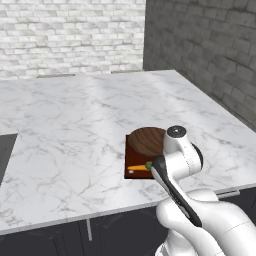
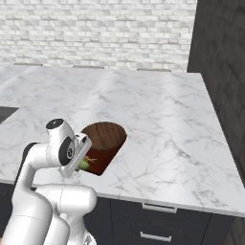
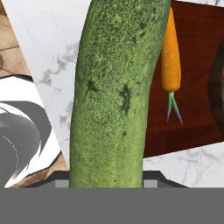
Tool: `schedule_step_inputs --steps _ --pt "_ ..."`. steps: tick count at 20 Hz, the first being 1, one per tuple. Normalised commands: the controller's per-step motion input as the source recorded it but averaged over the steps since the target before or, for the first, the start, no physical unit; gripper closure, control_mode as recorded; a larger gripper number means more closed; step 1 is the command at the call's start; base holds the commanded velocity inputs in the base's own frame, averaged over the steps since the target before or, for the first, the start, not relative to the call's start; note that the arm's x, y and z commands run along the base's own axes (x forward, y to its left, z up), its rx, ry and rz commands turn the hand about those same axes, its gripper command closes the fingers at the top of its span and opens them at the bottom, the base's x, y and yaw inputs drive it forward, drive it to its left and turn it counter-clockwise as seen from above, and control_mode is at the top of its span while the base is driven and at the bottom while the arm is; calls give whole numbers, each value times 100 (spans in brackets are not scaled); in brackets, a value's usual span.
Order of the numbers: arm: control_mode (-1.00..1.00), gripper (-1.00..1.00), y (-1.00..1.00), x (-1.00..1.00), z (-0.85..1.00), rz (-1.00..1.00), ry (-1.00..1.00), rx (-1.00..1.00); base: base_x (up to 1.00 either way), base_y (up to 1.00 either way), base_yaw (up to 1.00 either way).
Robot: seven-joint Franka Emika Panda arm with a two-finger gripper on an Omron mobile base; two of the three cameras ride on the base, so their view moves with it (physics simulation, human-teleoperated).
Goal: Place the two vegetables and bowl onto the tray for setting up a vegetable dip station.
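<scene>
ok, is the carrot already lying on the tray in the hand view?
Yes, the carrot lies flat on the tray, beside the cucumber.

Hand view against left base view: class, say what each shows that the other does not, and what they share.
Hand view alone: the cucumber up close, running from the hand, with its rough dark green skin, and the carrot's green top.
Left base view alone: most of the wooden bowl on the tray, the wide marble counter, the brick wall.
Both: the orange carrot lying on the tray.
</scene>
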Motion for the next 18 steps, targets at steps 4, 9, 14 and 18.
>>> schedule_step_inputs --steps 4,9,14,18 --pt "-100 100 0 3 -15 0 1 1 0 0 0" --pt "-100 100 1 4 -15 0 0 0 0 0 0" --pt "-100 100 0 7 -16 0 0 0 0 0 0" --pt "-100 100 0 7 -20 0 0 0 0 0 0"
